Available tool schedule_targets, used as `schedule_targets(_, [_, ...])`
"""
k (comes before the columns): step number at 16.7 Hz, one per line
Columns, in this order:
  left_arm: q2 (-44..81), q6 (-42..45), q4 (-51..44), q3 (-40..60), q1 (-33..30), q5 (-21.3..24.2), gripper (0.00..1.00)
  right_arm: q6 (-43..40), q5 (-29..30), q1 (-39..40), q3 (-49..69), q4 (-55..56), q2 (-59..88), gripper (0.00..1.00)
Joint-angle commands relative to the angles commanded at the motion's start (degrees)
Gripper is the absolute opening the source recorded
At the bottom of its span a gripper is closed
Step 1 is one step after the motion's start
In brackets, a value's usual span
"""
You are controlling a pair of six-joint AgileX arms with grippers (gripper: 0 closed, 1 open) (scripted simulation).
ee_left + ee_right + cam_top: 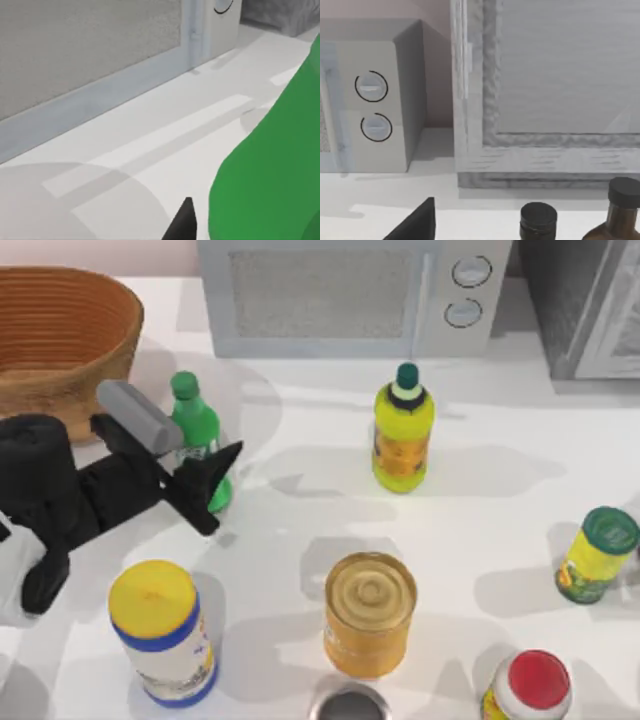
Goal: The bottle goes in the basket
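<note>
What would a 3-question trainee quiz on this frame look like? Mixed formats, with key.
1. True or false: the green bottle already sits inside the basket.
2. Multiple choice: which gripper is at the green bottle? A) left gripper B) right gripper C) both
3. Short answer: what stands upright near the table's middle, in front of the microwave?

Key
1. False. It stands on the table, in front of the basket and to its right.
2. A. The left gripper's dark fingers straddle the bottle; the left wrist view shows the bottle's green body close beside a fingertip.
3. The yellow bottle with a dark green cap.
</note>
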Motion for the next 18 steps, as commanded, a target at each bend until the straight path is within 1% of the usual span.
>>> schedule_targets(2, [-3.45, -0.06, -3.86, 2.35, -1.43, -0.72, 0.0, 0.0, 0.0, 0.0, 0.0, 0.0, 0.0, 1.0])
schedule_targets(4, [-7.9, -0.25, -9.41, 5.79, -2.19, -2.39, 0.0, 0.0, 0.0, 0.0, 0.0, 0.0, 0.0, 1.0])
schedule_targets(7, [-15.06, -0.84, -20.12, 12.23, -1.11, -6.87, 0.0, 0.0, 0.0, 0.0, 0.0, 0.0, 0.0, 1.0])
schedule_targets(10, [-21.55, -1.91, -32.55, 19.1, 2.12, -12.98, 0.0, 0.0, 0.0, 0.0, 0.0, 0.0, 0.0, 1.0])
schedule_targets(14, [-27.77, -4.15, -48.72, 26.92, 8.45, -21.84, 0.0, 0.0, 0.0, 0.0, 0.0, 0.0, 0.0, 1.0])
schedule_targets(16, [-29.84, -5.43, -55.14, 29.63, 11.7, -25.69, 0.0, 0.0, 0.0, 0.0, 0.0, 0.0, 0.0, 1.0])
schedule_targets(18, [-31.23, -6.53, -59.56, 31.38, 14.34, -28.59, 0.0, 0.0, 0.0, 0.0, 0.0, 0.0, 0.0, 1.0])
